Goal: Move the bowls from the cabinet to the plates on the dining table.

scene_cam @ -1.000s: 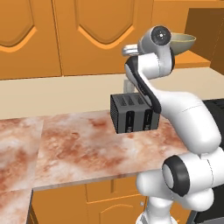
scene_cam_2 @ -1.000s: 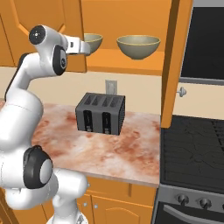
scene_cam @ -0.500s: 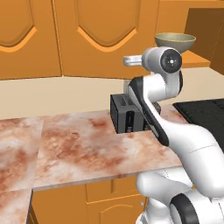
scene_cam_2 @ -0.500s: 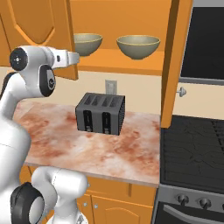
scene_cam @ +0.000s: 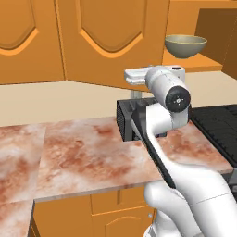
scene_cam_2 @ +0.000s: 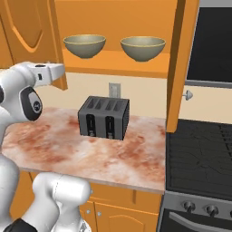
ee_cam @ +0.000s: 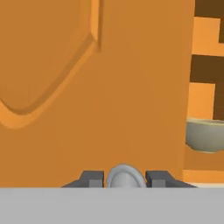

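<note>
Two olive-grey bowls [scene_cam_2: 84, 45] [scene_cam_2: 142, 47] stand side by side on the shelf of the open cabinet [scene_cam_2: 122, 68]. One bowl [scene_cam: 185, 45] shows in the left base view, and the rim of one [ee_cam: 205, 135] sits at the right of the hand view. My gripper [ee_cam: 124, 179] is shut on the small round silver knob [ee_cam: 124, 175] of the left cabinet door [ee_cam: 109, 87], one dark fingertip on each side. The hand [scene_cam_2: 50, 72] is level with the door's lower edge [scene_cam: 115, 41]. The plates and the dining table are out of view.
A black toaster [scene_cam_2: 104, 118] stands on the marbled counter [scene_cam_2: 68, 149] under the shelf. The right cabinet door [scene_cam_2: 179, 63] hangs open with its knob [scene_cam_2: 187, 95] over a black stove [scene_cam_2: 199, 154]. Closed orange doors [scene_cam: 23, 37] lie to the left.
The arm has swung back and left with the knob, pulling the left door wider. The left bowl, partly covered before, now shows fully in the right base view.
</note>
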### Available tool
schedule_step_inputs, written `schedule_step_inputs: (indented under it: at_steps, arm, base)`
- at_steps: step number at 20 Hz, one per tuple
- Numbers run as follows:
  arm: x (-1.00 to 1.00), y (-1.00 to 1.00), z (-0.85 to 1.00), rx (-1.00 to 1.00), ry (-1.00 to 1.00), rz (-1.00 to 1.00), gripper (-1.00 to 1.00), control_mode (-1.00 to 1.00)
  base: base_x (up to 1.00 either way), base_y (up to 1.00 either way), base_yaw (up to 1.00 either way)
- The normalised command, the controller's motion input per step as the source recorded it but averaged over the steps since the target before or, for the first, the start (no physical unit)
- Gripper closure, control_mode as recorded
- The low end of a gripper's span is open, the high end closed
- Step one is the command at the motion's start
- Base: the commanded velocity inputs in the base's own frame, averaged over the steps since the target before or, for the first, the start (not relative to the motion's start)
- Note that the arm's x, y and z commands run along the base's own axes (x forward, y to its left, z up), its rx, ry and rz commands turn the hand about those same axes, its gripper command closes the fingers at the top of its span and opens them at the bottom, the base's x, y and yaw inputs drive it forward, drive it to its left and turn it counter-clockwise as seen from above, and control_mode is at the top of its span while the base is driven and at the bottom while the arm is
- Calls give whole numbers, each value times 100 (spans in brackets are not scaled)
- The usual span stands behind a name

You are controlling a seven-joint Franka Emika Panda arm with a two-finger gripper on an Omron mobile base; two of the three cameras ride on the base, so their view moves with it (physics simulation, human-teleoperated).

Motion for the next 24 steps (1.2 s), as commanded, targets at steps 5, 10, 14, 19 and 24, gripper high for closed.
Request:
schedule_step_inputs:
  at_steps: [5,10,14,19,24]
  arm:
    - [-54,43,6,0,-13,0,-100,-100]
    - [-82,-2,26,8,-16,0,-100,-100]
    - [-95,-36,31,18,-16,1,-100,-100]
    - [-73,-61,19,18,-12,2,-100,-100]
    - [-35,-62,1,18,-3,3,-100,-100]
  base:
    - [0,0,0]
    - [0,0,0]
    - [0,0,0]
    - [0,0,0]
    - [0,0,0]
